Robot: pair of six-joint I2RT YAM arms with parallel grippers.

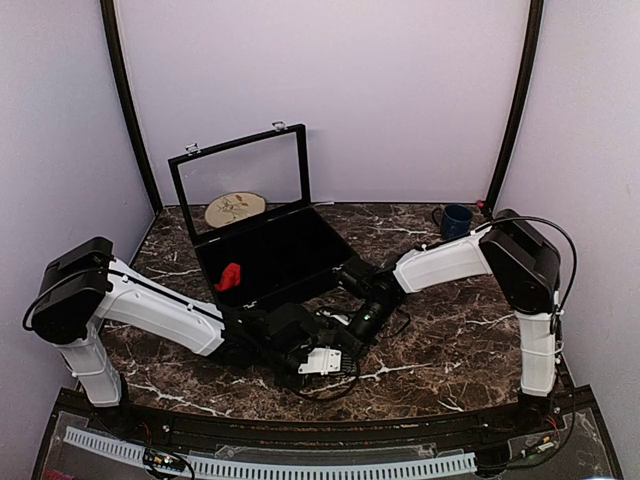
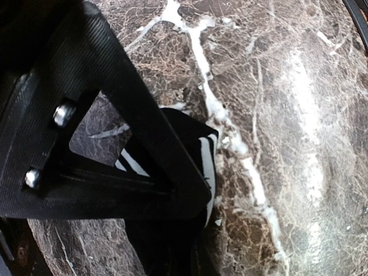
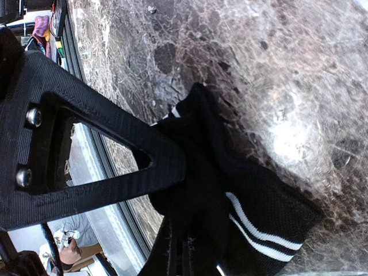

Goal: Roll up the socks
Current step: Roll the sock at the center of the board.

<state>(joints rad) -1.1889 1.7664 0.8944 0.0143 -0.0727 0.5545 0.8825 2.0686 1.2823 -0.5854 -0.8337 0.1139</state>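
— Pinching the black sock (image 3: 259, 213), is it, that right gripper (image 3: 175, 192)?
— Yes, jaws closed tight on a fold, low in the frame's middle; striped cuff lies on the marble table (image 3: 259, 69).
— And the left gripper (image 2: 187, 227)?
— One finger (image 2: 132, 132) covers the same sock; its partner is hidden, so its grip cannot be told.
— The red sock (image 1: 230, 276)?
— Inside the open case (image 1: 290, 250), a small blur.

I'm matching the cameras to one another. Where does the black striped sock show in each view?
Top external: cannot be made out.
Left wrist: the black striped sock sits at centre, running down to the bottom edge.
Right wrist: it fills the centre to lower right, bunched up.
Shared landmark: the marble table.
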